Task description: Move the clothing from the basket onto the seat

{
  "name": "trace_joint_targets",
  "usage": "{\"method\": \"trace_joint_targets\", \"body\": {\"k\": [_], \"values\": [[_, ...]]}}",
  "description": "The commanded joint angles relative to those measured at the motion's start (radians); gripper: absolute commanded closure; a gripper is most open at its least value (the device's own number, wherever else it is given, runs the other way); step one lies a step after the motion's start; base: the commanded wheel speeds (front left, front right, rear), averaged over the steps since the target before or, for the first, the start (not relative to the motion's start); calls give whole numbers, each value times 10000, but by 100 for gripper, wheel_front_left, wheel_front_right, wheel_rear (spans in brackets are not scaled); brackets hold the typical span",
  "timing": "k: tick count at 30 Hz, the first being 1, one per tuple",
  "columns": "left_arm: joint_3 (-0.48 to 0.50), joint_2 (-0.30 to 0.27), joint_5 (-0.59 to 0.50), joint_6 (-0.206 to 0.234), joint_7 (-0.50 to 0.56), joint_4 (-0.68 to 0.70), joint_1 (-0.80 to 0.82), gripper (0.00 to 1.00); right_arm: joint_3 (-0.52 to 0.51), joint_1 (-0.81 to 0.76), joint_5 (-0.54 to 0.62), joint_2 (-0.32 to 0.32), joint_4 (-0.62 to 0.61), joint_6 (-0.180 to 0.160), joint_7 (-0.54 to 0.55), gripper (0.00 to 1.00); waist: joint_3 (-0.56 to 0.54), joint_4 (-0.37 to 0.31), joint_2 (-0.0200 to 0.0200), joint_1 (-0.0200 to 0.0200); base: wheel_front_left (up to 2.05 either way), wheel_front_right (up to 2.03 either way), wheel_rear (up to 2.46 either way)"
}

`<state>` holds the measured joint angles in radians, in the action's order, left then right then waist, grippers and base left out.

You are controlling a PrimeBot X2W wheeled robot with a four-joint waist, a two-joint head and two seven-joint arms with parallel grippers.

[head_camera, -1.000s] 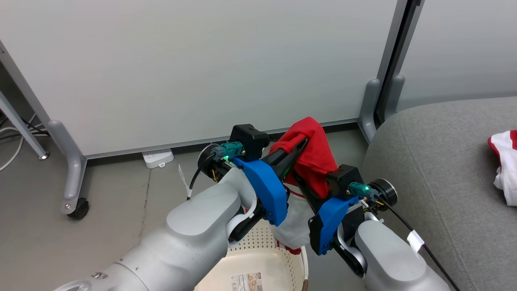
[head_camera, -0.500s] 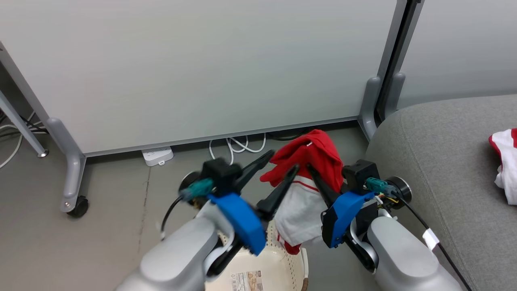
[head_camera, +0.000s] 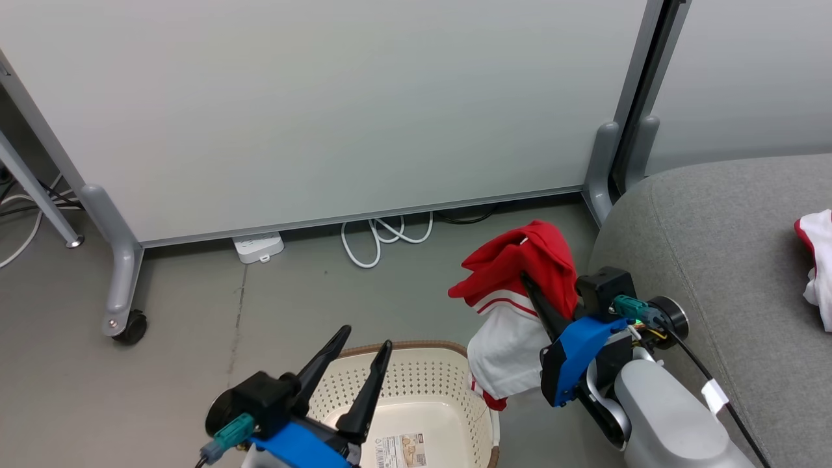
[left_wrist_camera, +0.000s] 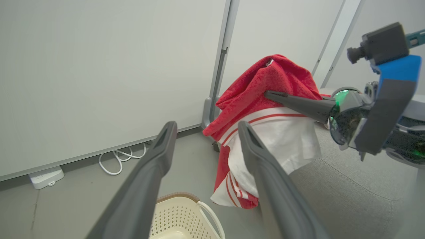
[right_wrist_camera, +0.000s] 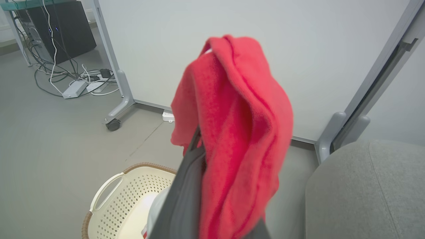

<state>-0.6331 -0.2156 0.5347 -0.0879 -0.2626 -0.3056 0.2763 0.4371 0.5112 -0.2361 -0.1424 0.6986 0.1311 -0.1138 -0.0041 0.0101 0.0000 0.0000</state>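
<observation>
Red-and-white garment [head_camera: 520,273] clamped in my R pincer [head_camera: 530,286], hanging off floor betw. basket [head_camera: 416,348] & grey seat [head_camera: 715,227]. L pincer [head_camera: 365,338] spread wide, empty, above basket.

Pale partition panels [head_camera: 312,110] on grey castered feet [head_camera: 120,286], grey floor [head_camera: 273,305]; white power strip [head_camera: 258,247], looped white cable [head_camera: 376,242] at base.

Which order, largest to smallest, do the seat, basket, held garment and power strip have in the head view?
1. Seat.
2. Garment and basket: alike; basket is cropped.
3. Power strip.
</observation>
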Motion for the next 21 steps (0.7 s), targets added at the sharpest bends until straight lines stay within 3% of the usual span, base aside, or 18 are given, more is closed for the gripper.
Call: {"method": "trace_joint_targets", "body": {"k": [1, 9, 21], "values": [[391, 40, -248, -42, -30, 134, -363, 0, -99, -158, 92, -44, -133, -7, 43, 100, -1, 12, 0, 0, 0, 0, 0], [1534, 305, -1078, -281, -32, 301, -1258, 0, -370, -450, 230, -7, -450, -7, 227, 100, -3, 36, 0, 0, 0, 0, 0], [1989, 702, -1527, -432, -31, 206, -1347, 0, -489, -627, 268, 63, -732, -7, 410, 100, 67, -128, 0, 0, 0, 0, 0]]}}
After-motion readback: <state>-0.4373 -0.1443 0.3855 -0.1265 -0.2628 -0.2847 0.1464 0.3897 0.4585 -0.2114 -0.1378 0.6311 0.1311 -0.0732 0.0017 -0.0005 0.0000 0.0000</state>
